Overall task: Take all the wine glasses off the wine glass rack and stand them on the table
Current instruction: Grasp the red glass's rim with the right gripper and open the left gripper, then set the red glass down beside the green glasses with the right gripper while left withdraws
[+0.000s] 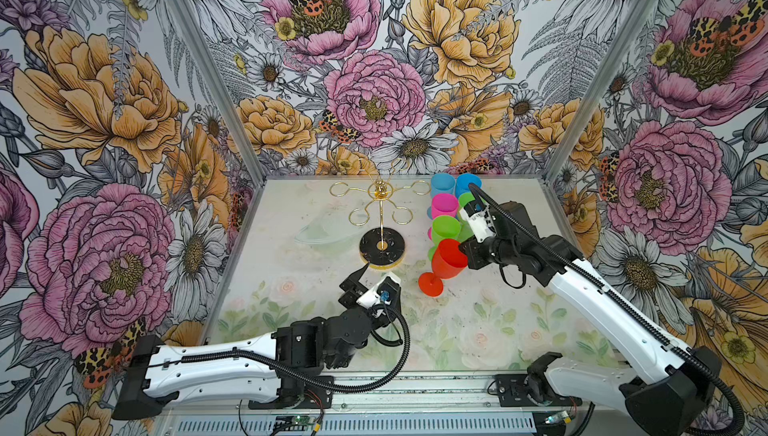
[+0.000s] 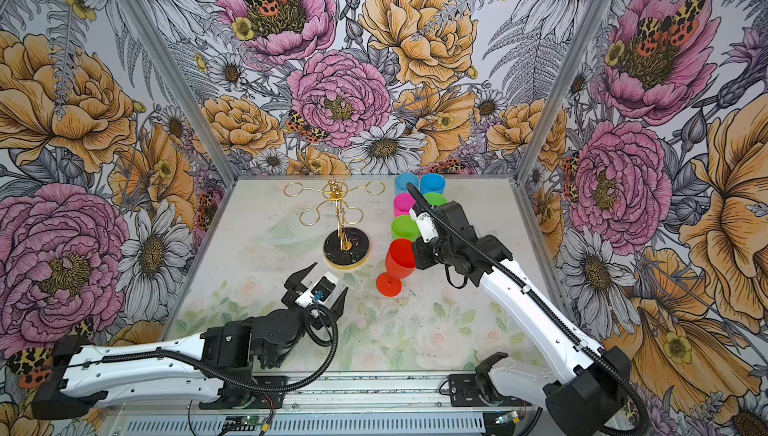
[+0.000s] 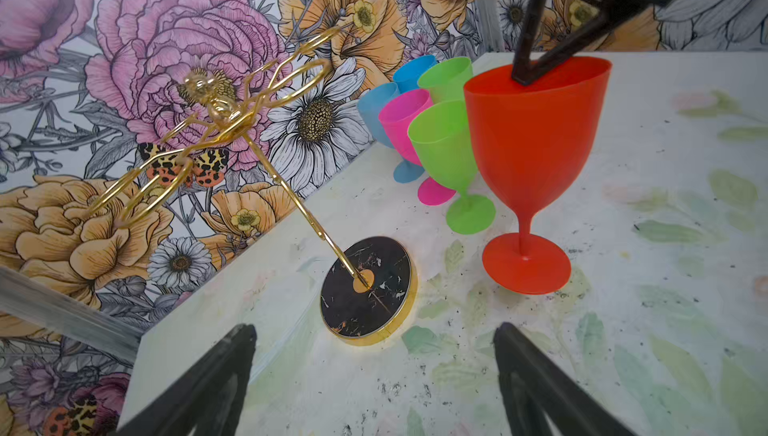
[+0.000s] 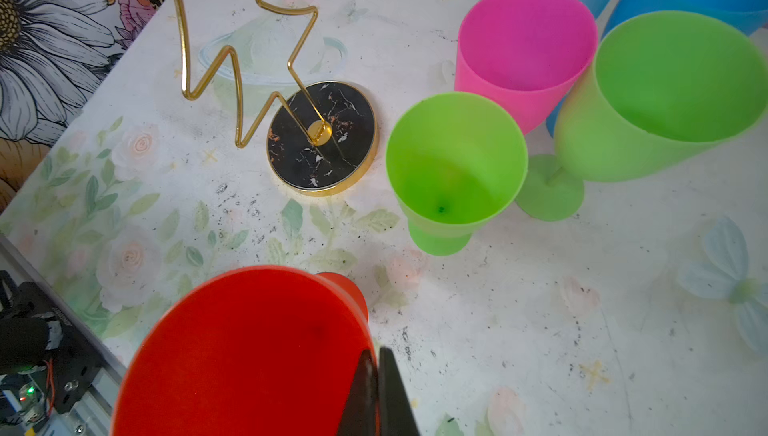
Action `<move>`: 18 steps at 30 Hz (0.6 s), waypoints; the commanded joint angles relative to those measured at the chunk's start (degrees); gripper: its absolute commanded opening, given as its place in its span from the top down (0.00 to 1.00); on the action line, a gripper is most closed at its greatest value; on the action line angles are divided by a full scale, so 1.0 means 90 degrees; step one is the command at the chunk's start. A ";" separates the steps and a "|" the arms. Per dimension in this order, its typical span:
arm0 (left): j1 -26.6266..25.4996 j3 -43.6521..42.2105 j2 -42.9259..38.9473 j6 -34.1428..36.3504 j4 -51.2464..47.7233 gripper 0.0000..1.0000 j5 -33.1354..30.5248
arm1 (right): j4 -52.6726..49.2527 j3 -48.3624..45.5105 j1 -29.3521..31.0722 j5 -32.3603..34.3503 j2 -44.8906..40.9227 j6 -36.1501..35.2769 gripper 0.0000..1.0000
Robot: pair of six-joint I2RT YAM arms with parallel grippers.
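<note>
Well — red wine glass [image 3: 536, 134], opaque.

Upright red wine glass [image 3: 536, 143] beside gold wine glass rack [image 3: 382, 272], right end effector [image 3: 523, 73] gripping its rim

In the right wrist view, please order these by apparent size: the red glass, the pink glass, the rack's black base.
1. red glass: largest, though it is also nearest the camera
2. pink glass
3. black base: smallest

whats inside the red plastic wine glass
One finger of the right gripper, shut on the red plastic wine glass rim. Otherwise the bowl looks empty; the gripper hides a strip of its wall.
</note>
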 commanded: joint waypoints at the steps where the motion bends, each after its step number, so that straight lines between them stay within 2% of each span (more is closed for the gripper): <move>1: 0.0326 -0.0200 -0.0392 -0.1019 -0.0276 0.08 0.0211 | -0.0118 -0.0051 0.0002 0.0611 -0.0164 -0.0121 1.00; 7: 0.1349 -0.0238 -0.0873 -0.1698 -0.0771 0.08 0.0698 | -0.0282 -0.0131 -0.0162 0.1326 -0.0082 -0.0057 1.00; 18: 0.2569 -0.0136 -0.1036 -0.2321 -0.1346 0.07 0.1453 | -0.0264 0.0023 -0.0487 0.2379 0.0277 0.0171 1.00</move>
